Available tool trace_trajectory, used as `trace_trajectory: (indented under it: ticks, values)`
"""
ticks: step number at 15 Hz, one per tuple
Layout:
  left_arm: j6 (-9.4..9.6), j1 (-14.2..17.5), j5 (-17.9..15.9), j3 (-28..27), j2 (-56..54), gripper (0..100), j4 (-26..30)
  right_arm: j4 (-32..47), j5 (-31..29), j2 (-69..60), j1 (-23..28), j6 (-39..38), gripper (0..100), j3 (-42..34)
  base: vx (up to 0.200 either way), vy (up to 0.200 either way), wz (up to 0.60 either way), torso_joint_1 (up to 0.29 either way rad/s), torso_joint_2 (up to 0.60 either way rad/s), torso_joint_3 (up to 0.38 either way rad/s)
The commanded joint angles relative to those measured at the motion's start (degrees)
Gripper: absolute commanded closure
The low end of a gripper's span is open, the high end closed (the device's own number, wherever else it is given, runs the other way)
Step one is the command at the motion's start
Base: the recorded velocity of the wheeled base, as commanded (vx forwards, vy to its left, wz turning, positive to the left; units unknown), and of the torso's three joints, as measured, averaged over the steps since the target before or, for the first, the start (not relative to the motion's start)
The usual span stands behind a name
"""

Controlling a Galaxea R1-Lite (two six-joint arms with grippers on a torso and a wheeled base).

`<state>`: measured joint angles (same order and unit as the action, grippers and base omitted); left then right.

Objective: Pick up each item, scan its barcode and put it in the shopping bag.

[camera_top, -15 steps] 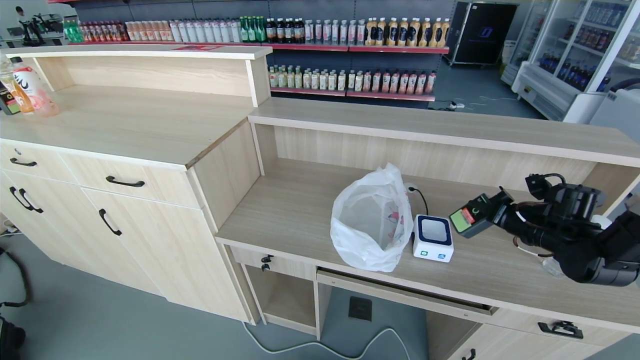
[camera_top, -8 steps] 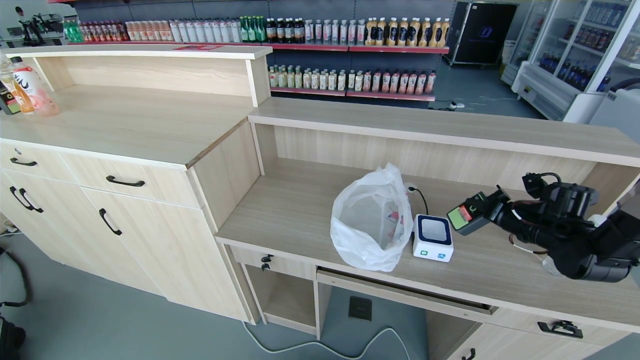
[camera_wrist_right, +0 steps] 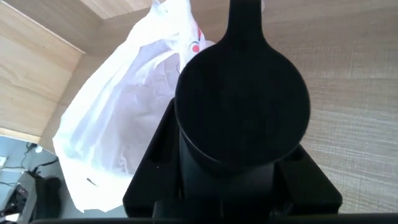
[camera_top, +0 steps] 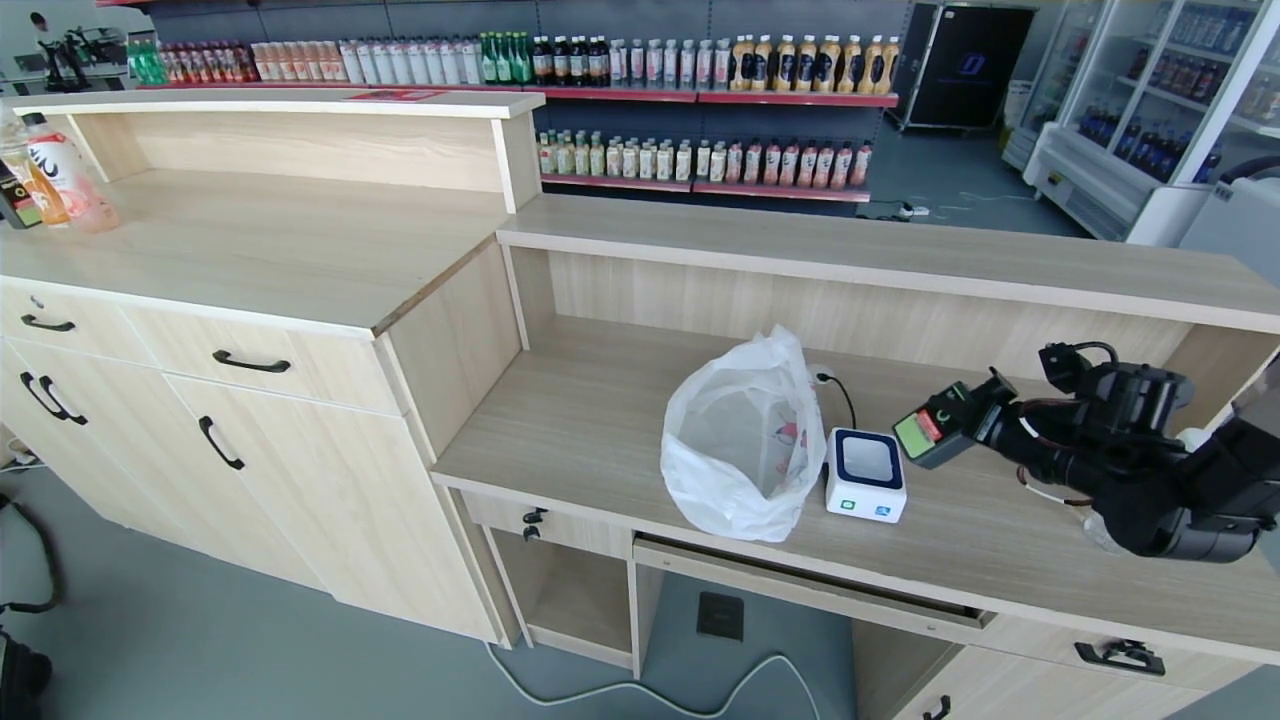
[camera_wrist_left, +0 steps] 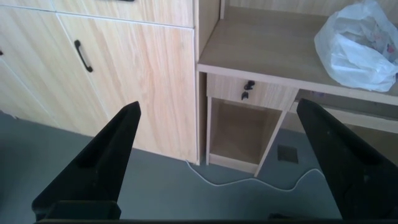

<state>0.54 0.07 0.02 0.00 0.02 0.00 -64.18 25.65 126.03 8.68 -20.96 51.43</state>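
Left pincer: the left gripper (camera_wrist_left: 219,104) is held high in front of the cabinet doors, above the grey floor; its two dark fingers (camera_wrist_left: 99,168) stand wide apart with nothing between them.
Right pincer: the right gripper (camera_top: 962,420) is clamped on the item (camera_top: 925,437), held in the air over the right part of the counter (camera_top: 590,410).
Item against pincer: it sticks out from the fingertips on the side facing the scanner (camera_top: 866,475), free of the counter top, up and to the right of the scanner and not touching it.
Item from the wrist: a dark rounded bulk (camera_wrist_right: 242,106) right in front of the camera, with the shopping bag (camera_wrist_right: 124,124) beyond it.
Label: one face is green with a small red patch; the print is too small to read.
Axis: its long axis runs in line with the forearm, sloping down toward the scanner; the green face is turned up and toward the robot.
Scanner: a small white box with a dark-framed window on top, just beside the bag on its right; a black cable (camera_top: 845,395) runs back from it.
Shopping bag: white plastic (camera_top: 740,450), standing open-mouthed on the counter, well apart from the item.
Far left: drink bottles (camera_top: 60,175) stand on the higher counter.
Behind: shelves of bottles (camera_top: 700,60) along the back wall.
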Motion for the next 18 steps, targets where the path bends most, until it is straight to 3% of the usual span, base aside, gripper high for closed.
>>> trace_trajectory:
  ticks: [1,3,5,6,10,11,14,18]
  values:
    - [-0.01,0.0,0.0,0.0,0.0,0,0.0,0.0,-4.5,-10.7,0.8,14.4,100,-7.2,0.0,0.0,0.0,0.0,0.0,0.0]
    - [-0.01,0.0,0.1,0.0,0.0,0,0.0,0.4,-8.6,-20.3,10.1,41.2,100,-18.5,0.0,0.0,0.0,0.0,0.0,0.0]
    - [-0.01,0.0,0.0,0.0,0.0,0,0.0,0.6,-11.1,-26.9,15.9,52.9,100,-19.8,0.0,0.0,0.0,0.0,0.0,0.0]
    - [-0.01,0.0,0.1,0.0,0.0,0,0.0,-0.7,-11.1,-29.3,17.8,55.3,100,-20.2,0.0,0.0,0.0,0.0,0.0,0.0]
    - [-0.01,0.0,0.1,0.0,0.0,0,0.0,-1.3,-11.9,-32.8,20.0,57.3,100,-21.0,0.0,0.0,0.3,-0.001,0.0,-0.001]
    - [-0.01,0.0,0.0,0.0,0.0,0,0.0,-1.4,-15.2,-33.0,19.3,57.2,100,-20.7,0.0,0.0,0.6,-0.002,0.0,0.002]
    - [-0.01,0.0,0.1,0.0,0.0,0,0.0,-3.8,-22.0,-28.8,11.2,51.0,100,-16.7,0.0,0.0,0.6,0.007,0.01,0.002]
    - [-0.01,0.0,0.1,0.0,0.0,0,0.0,-5.9,-19.6,-16.2,4.0,40.8,100,-11.4,0.0,0.0,0.0,0.0,0.0,0.0]
